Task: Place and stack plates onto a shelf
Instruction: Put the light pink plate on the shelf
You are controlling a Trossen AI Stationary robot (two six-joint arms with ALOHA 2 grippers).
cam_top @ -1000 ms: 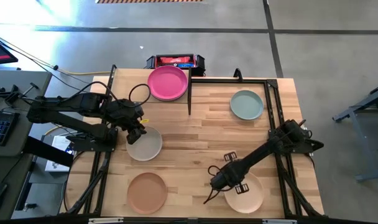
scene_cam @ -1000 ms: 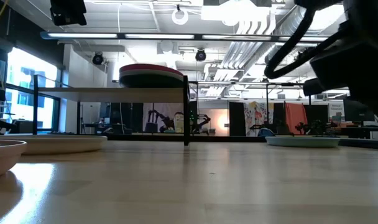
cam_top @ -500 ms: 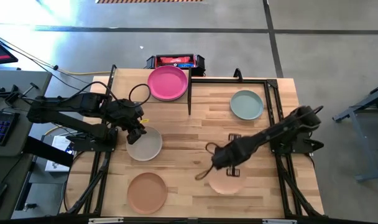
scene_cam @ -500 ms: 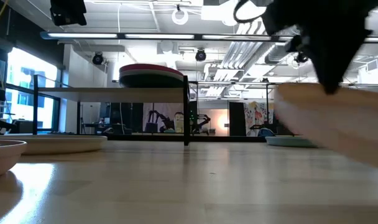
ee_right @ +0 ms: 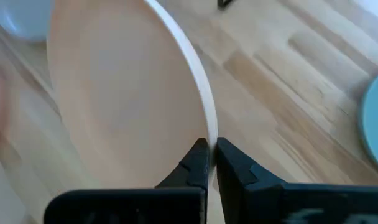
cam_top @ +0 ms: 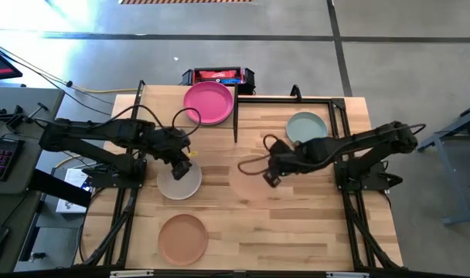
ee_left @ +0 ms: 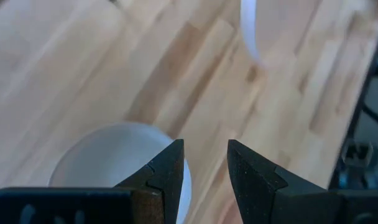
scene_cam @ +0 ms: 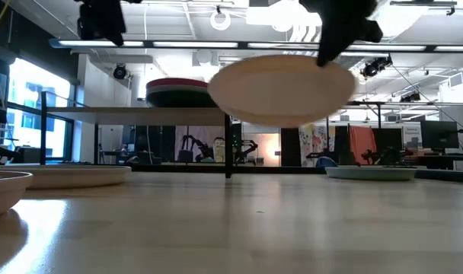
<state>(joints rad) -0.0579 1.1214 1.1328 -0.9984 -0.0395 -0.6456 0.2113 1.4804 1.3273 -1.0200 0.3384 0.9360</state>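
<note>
Right gripper point(ee_right: 207, 163): fingers pinched tight on the rim of the peach plate point(ee_right: 120, 93), carried in the air over mid-table, just right of the shelf point(scene_cam: 140, 114). Plate looks stiff, light and matte, so a rim pinch suits it; one-edge hold may let it tilt.

Left gripper point(ee_left: 204, 163): fingers apart, empty, over the off-white plate point(cam_top: 178, 183). Magenta plate point(cam_top: 209, 103) tops the shelf stack.
</note>
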